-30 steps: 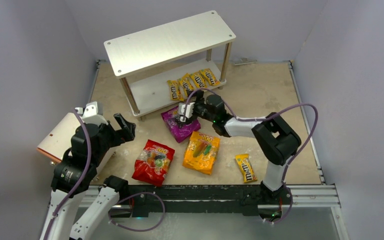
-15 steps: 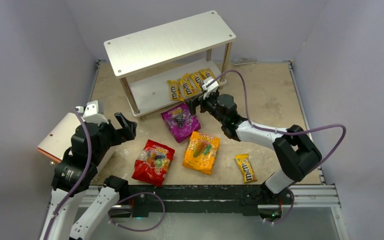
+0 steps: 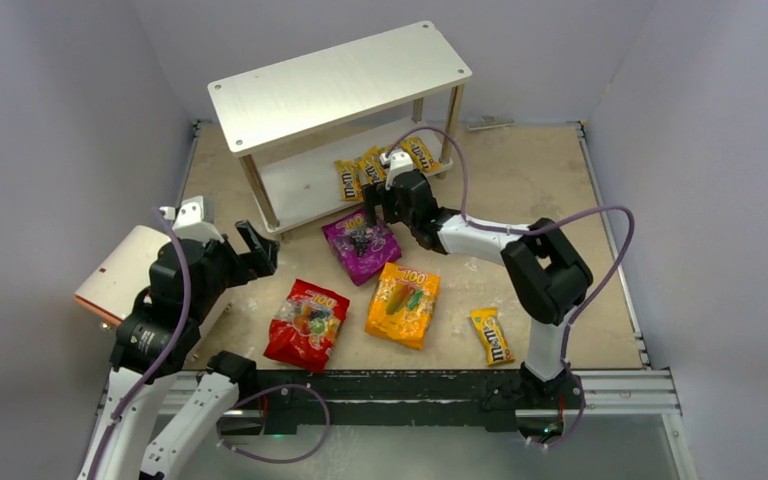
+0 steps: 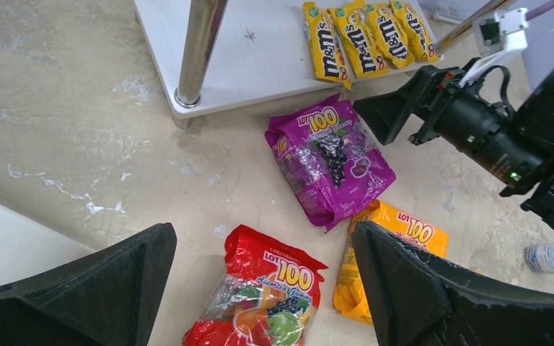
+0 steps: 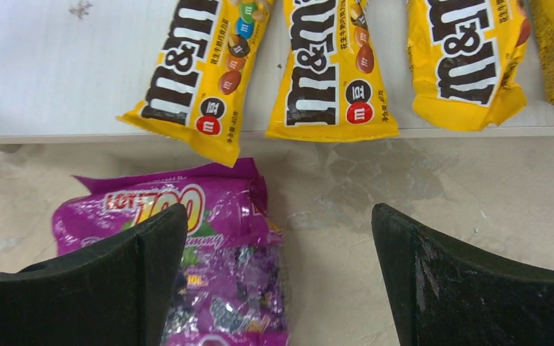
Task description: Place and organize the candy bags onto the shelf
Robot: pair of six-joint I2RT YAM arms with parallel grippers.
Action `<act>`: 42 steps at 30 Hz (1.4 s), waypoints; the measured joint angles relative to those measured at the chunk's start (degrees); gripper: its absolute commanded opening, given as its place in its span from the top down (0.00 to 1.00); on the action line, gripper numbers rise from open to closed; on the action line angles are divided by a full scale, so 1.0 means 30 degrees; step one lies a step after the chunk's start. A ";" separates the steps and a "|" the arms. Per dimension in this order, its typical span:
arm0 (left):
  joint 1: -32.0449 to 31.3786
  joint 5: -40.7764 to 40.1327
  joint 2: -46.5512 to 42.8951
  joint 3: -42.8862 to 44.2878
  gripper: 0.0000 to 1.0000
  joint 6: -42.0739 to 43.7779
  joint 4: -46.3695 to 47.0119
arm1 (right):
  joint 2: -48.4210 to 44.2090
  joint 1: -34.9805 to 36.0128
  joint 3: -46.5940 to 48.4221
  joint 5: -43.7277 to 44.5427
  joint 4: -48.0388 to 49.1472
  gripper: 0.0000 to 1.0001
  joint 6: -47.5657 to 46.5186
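Note:
The shelf [image 3: 340, 80] stands at the back, and several yellow M&M's packets [image 3: 385, 165] lie in a row on its lower board [image 3: 305, 185]. A purple bag [image 3: 360, 245], a red bag [image 3: 307, 322] and an orange bag [image 3: 403, 303] lie flat on the table, with one loose yellow packet [image 3: 492, 335] further right. My right gripper [image 5: 280, 213] is open, low over the purple bag's [image 5: 216, 238] top edge, just in front of the packets [image 5: 332, 72]. My left gripper [image 4: 261, 234] is open above the red bag [image 4: 260, 299], holding nothing.
A cream object with an orange edge [image 3: 125, 272] sits at the left beside my left arm. Grey walls close in the table on three sides. A metal shelf leg [image 4: 198, 50] stands near the purple bag [image 4: 330, 158]. A black rail [image 3: 410, 385] runs along the near edge.
My right arm swung right toward the shelf's right end, then back left to the lower board's front edge by the purple bag. The left gripper edged slightly right. No bag moved.

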 measured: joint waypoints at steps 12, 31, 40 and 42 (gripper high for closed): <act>0.0000 0.0087 0.0087 0.0000 0.00 0.0000 0.0066 | 0.2412 0.0357 0.2025 0.1785 -0.0612 0.01 -0.0299; 0.0000 0.0342 0.0146 -0.0291 0.00 0.0000 0.0153 | 0.3162 0.0357 0.3315 0.3410 -0.0583 0.01 -0.1086; 0.0000 0.0364 0.0138 -0.0291 0.00 -0.0007 0.0197 | 0.3577 0.0357 0.3643 0.3825 -0.0663 0.01 -0.1785; 0.0000 0.0401 0.0138 -0.0291 0.00 -0.0007 0.0197 | 0.3577 0.0357 0.3643 0.3825 -0.0685 0.01 -0.1880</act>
